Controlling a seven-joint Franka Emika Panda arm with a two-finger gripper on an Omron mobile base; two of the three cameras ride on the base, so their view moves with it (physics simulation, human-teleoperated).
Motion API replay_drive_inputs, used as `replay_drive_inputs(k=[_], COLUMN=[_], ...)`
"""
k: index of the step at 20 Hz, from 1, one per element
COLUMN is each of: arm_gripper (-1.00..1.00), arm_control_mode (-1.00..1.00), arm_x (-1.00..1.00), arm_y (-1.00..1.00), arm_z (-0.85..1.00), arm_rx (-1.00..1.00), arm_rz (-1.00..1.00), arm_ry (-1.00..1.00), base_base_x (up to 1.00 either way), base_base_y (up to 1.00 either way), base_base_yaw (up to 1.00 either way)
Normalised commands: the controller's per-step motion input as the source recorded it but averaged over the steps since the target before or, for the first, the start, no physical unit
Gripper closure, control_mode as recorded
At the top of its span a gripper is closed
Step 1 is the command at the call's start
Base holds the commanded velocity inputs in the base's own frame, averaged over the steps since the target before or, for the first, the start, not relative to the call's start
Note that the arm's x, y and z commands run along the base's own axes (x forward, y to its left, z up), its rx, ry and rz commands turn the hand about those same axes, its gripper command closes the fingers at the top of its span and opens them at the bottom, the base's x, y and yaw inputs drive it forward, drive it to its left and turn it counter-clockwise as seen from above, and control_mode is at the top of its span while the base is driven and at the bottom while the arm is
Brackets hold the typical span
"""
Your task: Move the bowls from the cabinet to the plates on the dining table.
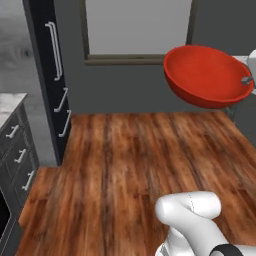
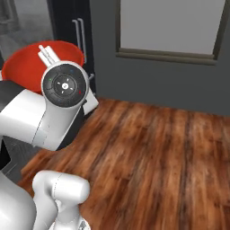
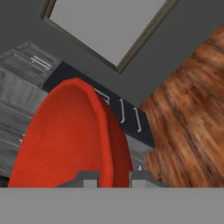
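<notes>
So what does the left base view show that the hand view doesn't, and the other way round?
Left base view alone: the low drawers under a marble counter edge at the left, and the red bowl's whole tilted shape carried high above the wood floor.

Hand view alone: the gripper shut on the red bowl's rim, one fingertip inside the bowl and one outside.

Both: the red bowl, the wood floor, the dark wall with the framed pale panel, and bar handles on the dark cabinet doors.
</notes>
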Motion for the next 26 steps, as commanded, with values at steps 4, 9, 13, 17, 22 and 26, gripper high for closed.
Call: replay_drive_inputs(k=[4, 9, 13, 17, 22, 26], arm_gripper=[1.00, 1.00, 1.00, 1.00, 1.00, 1.00], arm_control_mode=[1.00, 1.00, 1.00, 1.00, 1.00, 1.00], arm_x=[0.00, 0.00, 0.00, 0.00, 0.00, 0.00], arm_y=[0.00, 0.00, 0.00, 0.00, 0.00, 0.00], arm_z=[0.00, 0.00, 0.00, 0.00, 0.00, 0.00], arm_rx=[0.00, 0.00, 0.00, 0.00, 0.00, 0.00], arm_rz=[0.00, 0.00, 0.00, 0.00, 0.00, 0.00], arm_ry=[0.00, 0.00, 0.00, 0.00, 0.00, 0.00], base_base_x=[0.00, 0.00, 0.00, 0.00, 0.00, 0.00], base_base_y=[0.03, 0.03, 0.03, 0.03, 0.03, 0.03], base_base_yaw=[-0.25, -0.25, -0.25, -0.25, -0.25, -0.25])
